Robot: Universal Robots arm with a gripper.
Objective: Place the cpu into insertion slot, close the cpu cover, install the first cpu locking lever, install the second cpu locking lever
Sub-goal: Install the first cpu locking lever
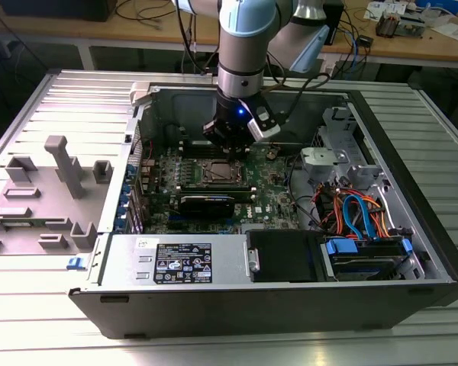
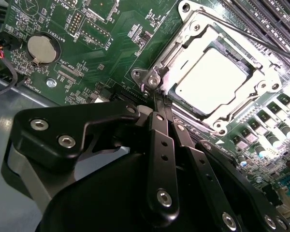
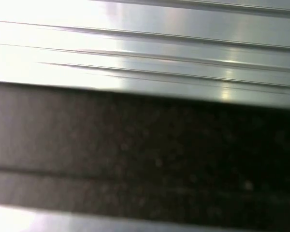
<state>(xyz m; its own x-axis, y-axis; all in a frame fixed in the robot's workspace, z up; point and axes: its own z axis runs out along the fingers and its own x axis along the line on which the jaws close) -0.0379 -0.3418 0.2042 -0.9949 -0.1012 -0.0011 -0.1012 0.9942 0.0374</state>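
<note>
Cpu point(image 2: 213, 81) already seated in slot point(image 2: 160, 71), cover point(image 2: 261, 86) down over it. Hand point(image 2: 157, 104) pressed together, empty, tips at socket corner beside lever point(image 2: 241, 33). Lever step apparently in hand; calls for hooking and pressing under latch.

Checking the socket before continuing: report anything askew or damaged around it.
Nothing stands out. The cpu lies flat and square inside the cpu cover, and the gripper sits at the frame's corner.
</note>
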